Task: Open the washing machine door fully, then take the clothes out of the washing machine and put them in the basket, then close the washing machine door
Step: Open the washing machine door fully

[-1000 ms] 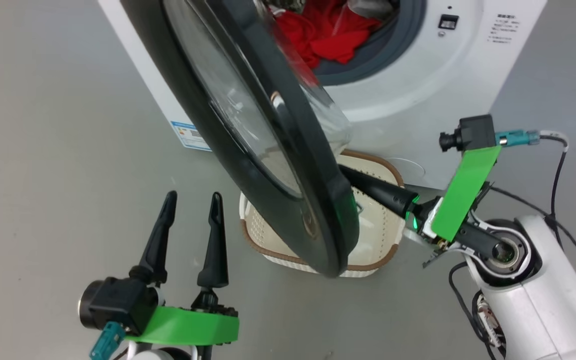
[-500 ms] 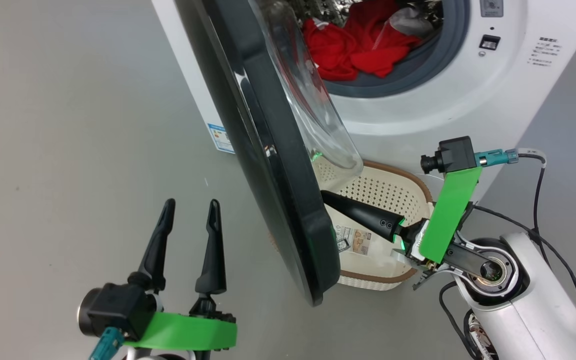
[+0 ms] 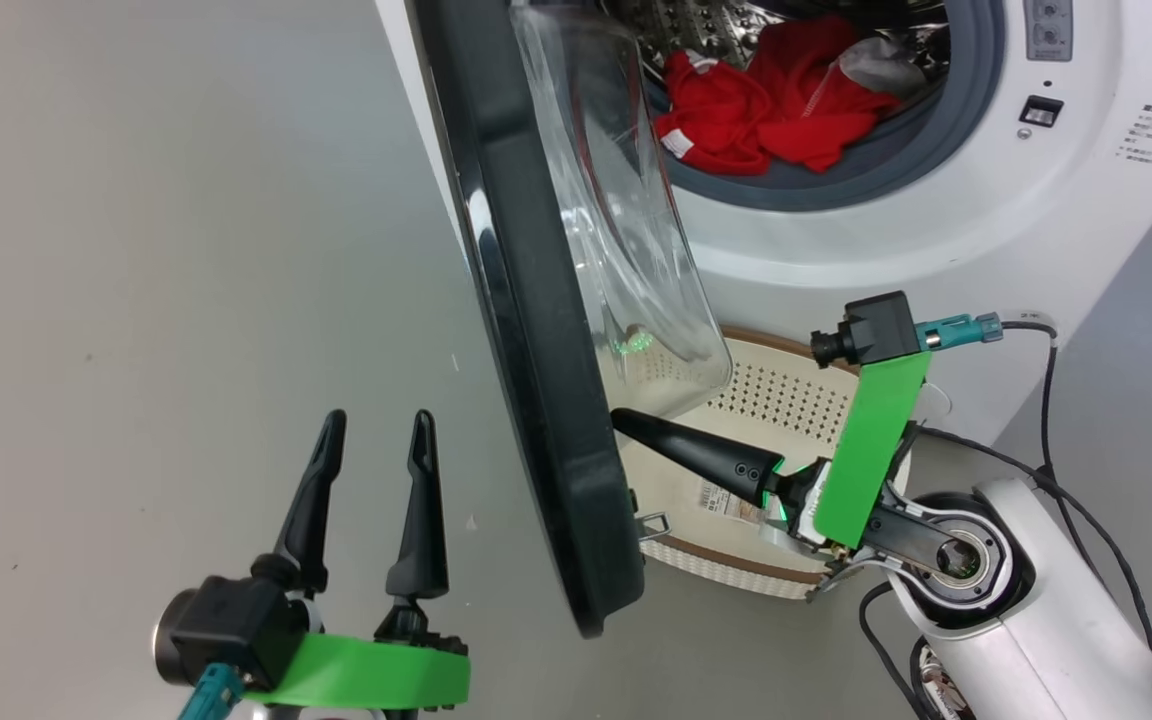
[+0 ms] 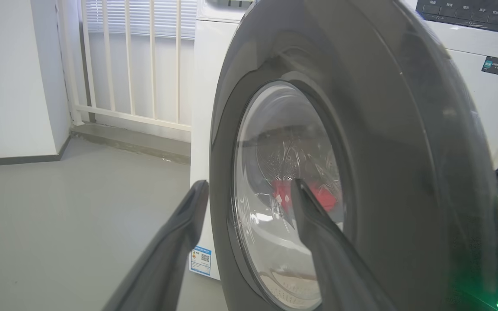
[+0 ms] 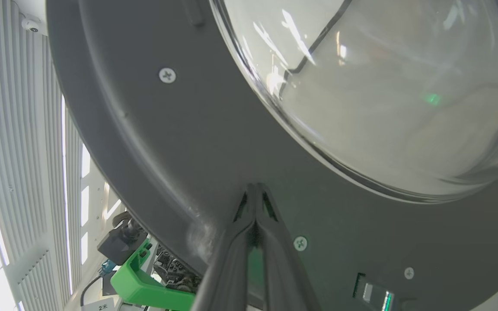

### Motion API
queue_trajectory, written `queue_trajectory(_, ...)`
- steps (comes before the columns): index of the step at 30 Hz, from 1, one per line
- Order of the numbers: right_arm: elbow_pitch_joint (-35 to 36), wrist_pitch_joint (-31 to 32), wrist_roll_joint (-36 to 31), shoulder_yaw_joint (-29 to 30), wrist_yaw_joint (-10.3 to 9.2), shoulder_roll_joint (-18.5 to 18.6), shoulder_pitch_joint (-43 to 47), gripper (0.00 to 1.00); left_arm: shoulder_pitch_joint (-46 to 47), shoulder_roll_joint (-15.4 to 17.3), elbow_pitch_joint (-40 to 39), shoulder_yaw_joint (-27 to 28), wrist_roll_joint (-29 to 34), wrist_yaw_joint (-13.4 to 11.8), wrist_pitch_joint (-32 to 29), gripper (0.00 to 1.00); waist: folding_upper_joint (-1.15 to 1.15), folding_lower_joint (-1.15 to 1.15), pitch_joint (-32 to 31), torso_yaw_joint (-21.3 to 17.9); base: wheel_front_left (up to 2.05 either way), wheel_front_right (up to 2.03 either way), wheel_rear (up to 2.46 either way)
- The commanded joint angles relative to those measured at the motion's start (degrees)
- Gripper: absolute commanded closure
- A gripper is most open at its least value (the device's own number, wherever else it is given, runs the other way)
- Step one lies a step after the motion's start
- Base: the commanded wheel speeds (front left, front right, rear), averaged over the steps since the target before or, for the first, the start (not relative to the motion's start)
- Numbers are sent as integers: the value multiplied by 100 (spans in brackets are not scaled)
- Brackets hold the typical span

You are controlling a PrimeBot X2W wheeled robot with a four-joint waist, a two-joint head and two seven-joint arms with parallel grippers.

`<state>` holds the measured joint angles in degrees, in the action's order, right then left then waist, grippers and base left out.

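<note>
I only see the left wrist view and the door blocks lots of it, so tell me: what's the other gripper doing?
Observer: The right gripper is shut, with its tip against the door's inner face.
Operator: Where's the basket?
Observer: The basket stands right before the machine, partly behind the door's lower edge.
Operator: Are the clothes out?
Observer: Not yet. The clothes lie inside the machine, red ones with a pale piece at their right.
</note>
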<state>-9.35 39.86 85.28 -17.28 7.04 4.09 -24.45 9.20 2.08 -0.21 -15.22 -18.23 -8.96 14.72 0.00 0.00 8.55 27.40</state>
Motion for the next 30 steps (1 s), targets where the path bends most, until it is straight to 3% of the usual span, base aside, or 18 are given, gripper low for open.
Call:
queue_trajectory(1,181,-6,50,-156,45,-121,26,100,-12,79,-159,187,-15,16,28,0,0,0,-14,49,0,0,0)
queue_trajectory(23,40,-158,209,-569,45,-121,-141,100,-63,79,-164,217,-32,10,28,0,0,0,-6,320,0,0,0)
queue_trajectory(29,76,-432,-293,-555,45,-58,-138,100,-76,79,-167,239,-87,21,28,0,0,0,-2,291,0,0,0)
queue_trajectory(30,96,-544,-466,-548,45,-39,-134,89,-78,79,-166,241,-98,27,28,0,0,0,-2,286,0,0,0)
